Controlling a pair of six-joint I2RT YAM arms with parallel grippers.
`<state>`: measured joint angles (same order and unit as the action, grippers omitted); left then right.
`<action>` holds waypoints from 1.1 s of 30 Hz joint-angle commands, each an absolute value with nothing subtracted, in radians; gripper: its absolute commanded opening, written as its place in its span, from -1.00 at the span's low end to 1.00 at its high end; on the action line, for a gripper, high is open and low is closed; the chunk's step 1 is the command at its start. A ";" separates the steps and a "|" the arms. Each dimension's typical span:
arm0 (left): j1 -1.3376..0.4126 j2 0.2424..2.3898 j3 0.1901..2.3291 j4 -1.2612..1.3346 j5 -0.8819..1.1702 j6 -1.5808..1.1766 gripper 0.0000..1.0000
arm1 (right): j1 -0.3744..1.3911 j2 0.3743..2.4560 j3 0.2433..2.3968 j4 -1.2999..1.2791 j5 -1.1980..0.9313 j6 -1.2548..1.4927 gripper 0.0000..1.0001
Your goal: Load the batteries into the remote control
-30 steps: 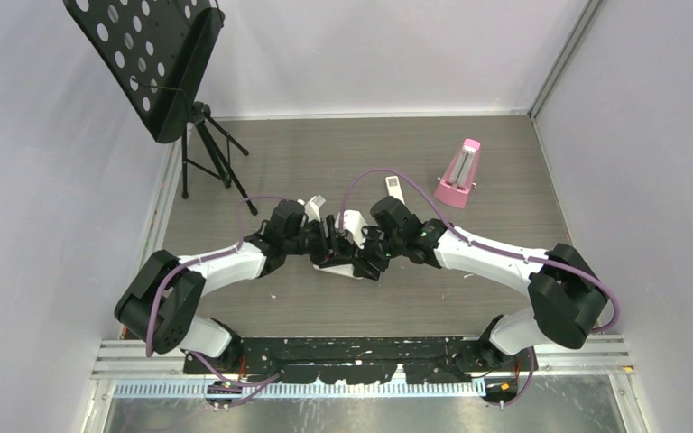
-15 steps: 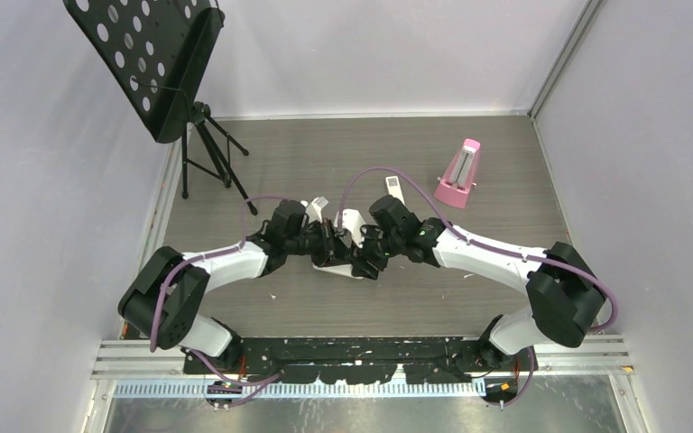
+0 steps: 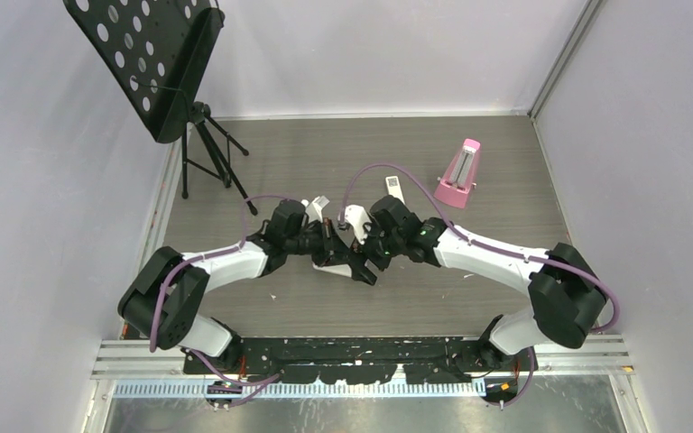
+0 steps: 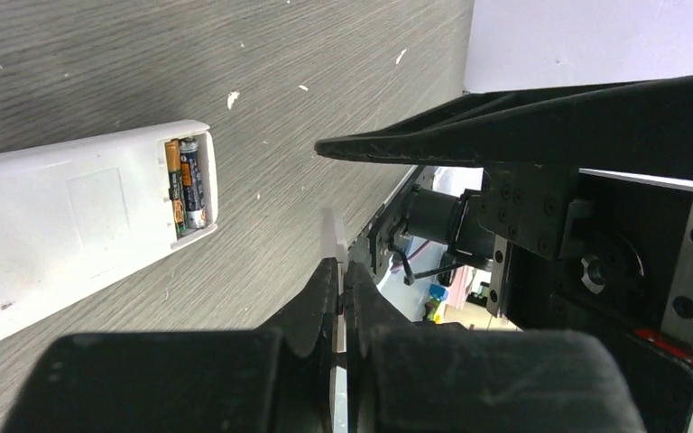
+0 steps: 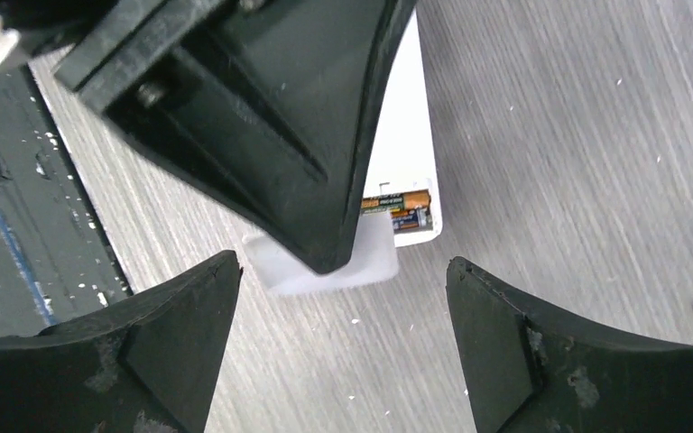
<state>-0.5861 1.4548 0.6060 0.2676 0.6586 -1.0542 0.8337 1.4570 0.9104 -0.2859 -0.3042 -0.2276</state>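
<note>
The remote control point(image 4: 63, 225) is lying back-up on the table point(image 4: 262, 81). Its end compartment point(image 4: 200, 171) is standing open, with two batteries point(image 4: 186, 185) sitting side by side inside and appearing to fill it. The left fingers point(image 4: 318, 302) are pinching a thin white cover point(image 4: 330, 236) on edge just beside that open end, judged to be the compartment lid being readied for refitting. The right fingers point(image 5: 180, 347) are spread wide above the same end, gripping nothing, having just let go of the white cover.
</note>
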 commanded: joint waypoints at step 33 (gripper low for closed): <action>-0.483 1.391 0.411 0.937 0.657 -1.490 -1.00 | 0.712 1.334 0.396 0.953 -0.230 1.402 -0.32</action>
